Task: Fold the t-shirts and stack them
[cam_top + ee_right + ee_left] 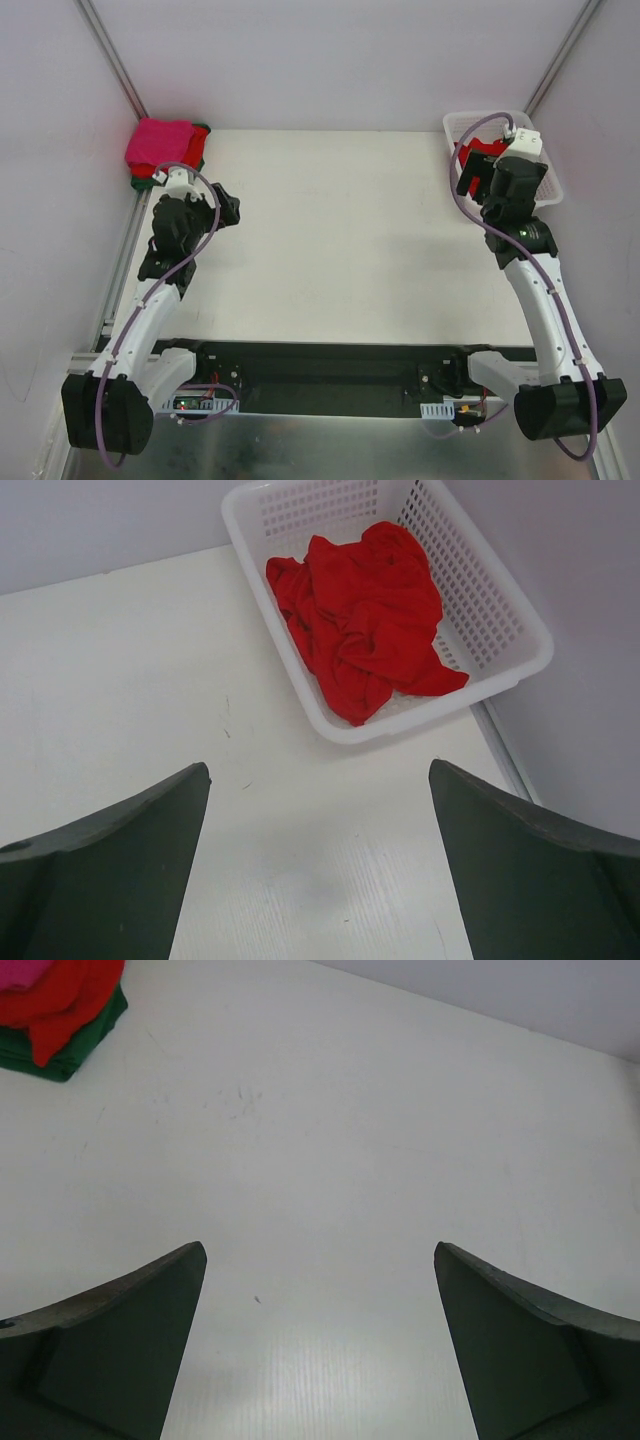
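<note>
Three views: left wrist, right wrist, top external.

LEFT WRIST
Left tool (320, 1250): jaws are seen spread wide above the tabletop (330, 1140); no cloth is pinched.
Fingers (120, 1350): two dark wedges are noted at the lower corners, one on each side.
Folded stack (60, 1010): seen in the upper left corner of the view, resting on the tabletop, well apart from the tool.
Stack order: the hot pink shirt (20, 972) is found uppermost, the red shirt (70, 1000) under it, the dark green shirt (90, 1045) at the bottom.

RIGHT WRIST
Right tool (320, 770): jaws are seen spread wide; nothing is gripped.
Basket (490, 600): white plastic lattice, set on the tabletop ahead of the tool, beside the wall (590, 680) on the right.
Bright red t-shirt (365, 620): found crumpled and unfolded inside the basket, with one end lying up against the near rim. It is not touched by the tool.

TOP EXTERNAL
Folded stack: located at the far left corner of the tabletop, pink on top.
Left tool: held near the stack, on its near side. Contact cannot be told from this view.
Basket: located at the far right corner, with red cloth visible inside.
Right tool: held at the basket's near edge, partly hiding it.
Arms: the two are well apart, one on each side of the tabletop.
</note>
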`<state>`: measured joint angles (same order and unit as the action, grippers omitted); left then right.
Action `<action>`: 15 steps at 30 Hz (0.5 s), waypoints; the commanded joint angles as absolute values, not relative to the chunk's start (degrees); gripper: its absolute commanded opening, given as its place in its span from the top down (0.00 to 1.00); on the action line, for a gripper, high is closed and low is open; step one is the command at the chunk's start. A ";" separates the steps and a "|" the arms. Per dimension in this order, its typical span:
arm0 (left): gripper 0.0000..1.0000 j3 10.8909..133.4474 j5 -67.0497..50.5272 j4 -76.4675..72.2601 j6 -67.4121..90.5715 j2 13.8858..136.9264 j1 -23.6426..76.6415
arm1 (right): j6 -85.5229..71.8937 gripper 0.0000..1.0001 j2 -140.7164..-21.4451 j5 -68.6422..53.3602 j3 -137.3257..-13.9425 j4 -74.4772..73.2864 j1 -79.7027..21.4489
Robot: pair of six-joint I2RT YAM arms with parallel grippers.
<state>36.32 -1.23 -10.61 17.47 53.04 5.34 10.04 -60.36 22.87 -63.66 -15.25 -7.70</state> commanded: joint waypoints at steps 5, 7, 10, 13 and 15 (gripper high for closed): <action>0.01 46.93 -11.33 2.89 19.51 50.11 6.06 | 6.94 0.04 -68.19 21.27 -79.00 -30.31 -4.66; 0.01 46.76 -10.81 3.16 20.56 48.52 5.98 | 7.29 0.04 -68.99 21.18 -81.20 -31.29 -4.57; 0.01 44.92 -6.08 3.43 23.99 44.31 5.98 | 6.42 0.04 -69.70 22.41 -82.52 -31.81 -3.87; 0.01 42.64 -0.27 3.25 27.85 39.48 5.89 | 4.75 0.04 -69.70 21.02 -83.67 -31.90 -2.38; 0.01 40.17 3.15 2.90 30.40 36.31 5.80 | 3.52 0.04 -69.70 20.13 -84.02 -31.90 -1.33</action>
<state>43.40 -4.43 2.76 23.83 41.25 5.32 6.57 -70.17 21.54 -80.53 -30.74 -3.31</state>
